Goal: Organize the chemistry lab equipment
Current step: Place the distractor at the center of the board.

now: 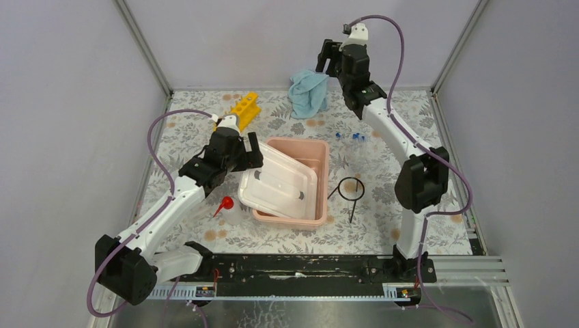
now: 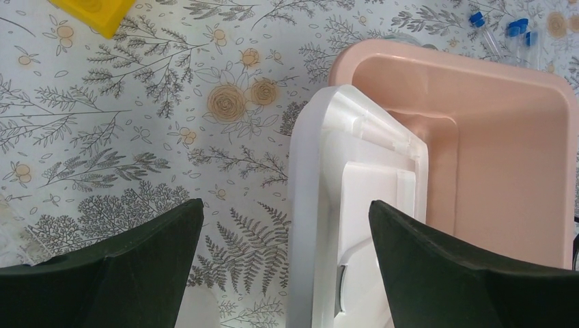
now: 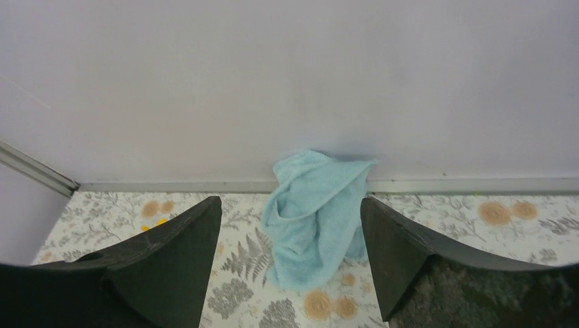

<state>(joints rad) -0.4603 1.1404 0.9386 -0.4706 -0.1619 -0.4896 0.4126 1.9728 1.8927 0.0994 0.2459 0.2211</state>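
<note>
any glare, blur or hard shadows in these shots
Top external: even, soft light, sharp throughout, no hard shadows or strong glare on the table. Left wrist: the white lid is bright and nearly washed out, and the dark fingers at the bottom show little detail. Right wrist: the blue cloth is sharp, with a faint shadow on the wall behind it.

Two matching arms on show: the left arm [image 1: 167,208] and the right arm [image 1: 396,133] both wear white shells between chunky black joint blocks. A purple cable [image 1: 158,133] loops off the left one, and a matching cable [image 1: 401,48] arcs over the right. There's a small white camera housing [image 1: 358,31] at the wrist. Up close, the left claw [image 2: 285,205] has matte black wedge fingers [image 2: 102,273], and the right claw [image 3: 291,199] looks identical.
</note>
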